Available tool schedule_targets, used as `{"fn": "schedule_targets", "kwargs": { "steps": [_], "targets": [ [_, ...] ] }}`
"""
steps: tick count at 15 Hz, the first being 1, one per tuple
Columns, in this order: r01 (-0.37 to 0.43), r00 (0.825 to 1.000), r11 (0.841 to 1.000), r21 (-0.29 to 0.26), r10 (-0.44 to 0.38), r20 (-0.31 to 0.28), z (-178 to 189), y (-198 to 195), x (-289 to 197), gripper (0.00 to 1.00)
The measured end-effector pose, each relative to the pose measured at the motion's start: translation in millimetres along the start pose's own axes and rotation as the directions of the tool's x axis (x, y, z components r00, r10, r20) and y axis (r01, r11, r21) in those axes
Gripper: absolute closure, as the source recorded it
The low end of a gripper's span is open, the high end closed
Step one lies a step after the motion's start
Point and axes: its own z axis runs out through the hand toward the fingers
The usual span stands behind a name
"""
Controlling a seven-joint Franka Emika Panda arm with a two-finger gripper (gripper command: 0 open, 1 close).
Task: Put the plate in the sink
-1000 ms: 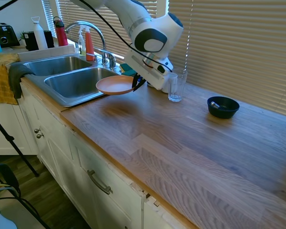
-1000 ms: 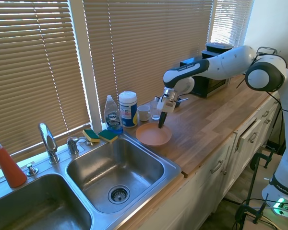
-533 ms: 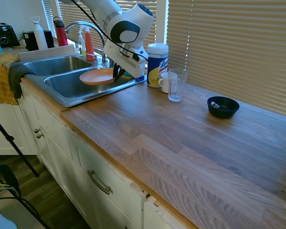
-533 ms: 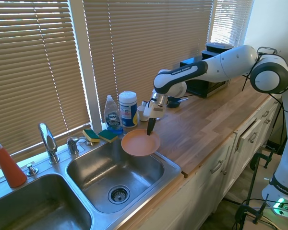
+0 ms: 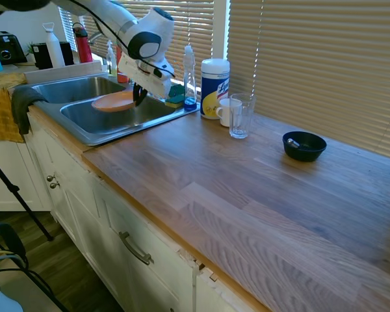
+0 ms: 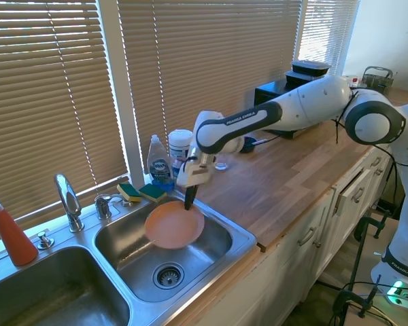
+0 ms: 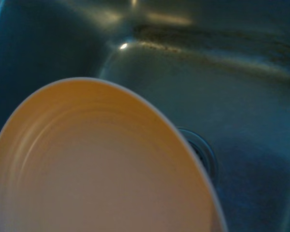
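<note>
A: Where is your plate (image 6: pixel 173 227) sitting right now?

B: It is hanging in the air over the near basin of the sink (image 6: pixel 211 268), the 1 closest to the wooden counter (image 5: pixel 260 195). In the wrist view the plate (image 7: pixel 96 174) is covering part of the drain (image 7: pixel 203 150) below it.

A: And what are you seeing of the gripper (image 6: pixel 188 202)?

B: Its 2 fingers are pinching the plate's rim on the counter side, so the plate is tilting slightly away from them. From the first exterior view you are seeing the gripper (image 5: pixel 139 97) gripping the plate (image 5: pixel 112 102) above the basin.

A: What is standing nearby?

B: 2 sponges (image 6: pixel 140 192) and a dish soap bottle (image 6: pixel 159 163) are sitting on the rim behind the basin, with the faucet (image 6: pixel 69 202) beside them.
</note>
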Motion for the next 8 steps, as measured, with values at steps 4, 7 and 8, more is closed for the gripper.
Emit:
{"fn": "schedule_targets", "kwargs": {
  "steps": [4,7,8],
  "targets": [
    [0.016,1.000,0.997,-0.075,-0.016,0.004,82,-28,5,1.00],
    [0.011,1.000,0.992,-0.127,-0.008,0.024,132,-31,10,0.00],
    [0.012,1.000,0.991,-0.131,-0.009,0.024,140,-34,11,0.00]
  ]
}}
